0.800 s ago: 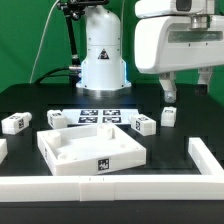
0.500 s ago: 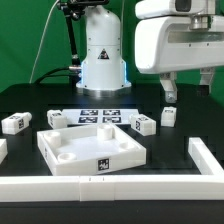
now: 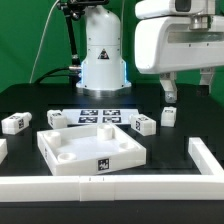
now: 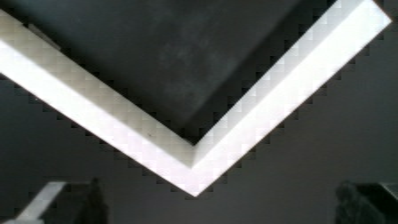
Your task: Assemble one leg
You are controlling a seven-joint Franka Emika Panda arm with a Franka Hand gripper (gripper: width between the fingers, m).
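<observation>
Several legs, small white blocks with black-and-white tags, lie on the black table: one at the exterior view's left [image 3: 13, 123], one by the tray's far left corner [image 3: 57, 118], one right of the marker board [image 3: 143, 124], one further right [image 3: 169, 117]. My gripper [image 3: 187, 88] hangs above the table at the exterior view's right, open and empty, over the corner of the white bars. In the wrist view the gripper [image 4: 210, 205] shows two fingertips [image 4: 54, 202] set wide apart with nothing between them. No leg shows there.
A large white square tray [image 3: 120, 160] with raised rim sits in the middle. The marker board [image 3: 100, 116] lies behind it. Long white bars run along the front [image 3: 110, 186] and right [image 3: 207, 158]; their corner [image 4: 107, 100] fills the wrist view. The robot base [image 3: 102, 55] stands behind.
</observation>
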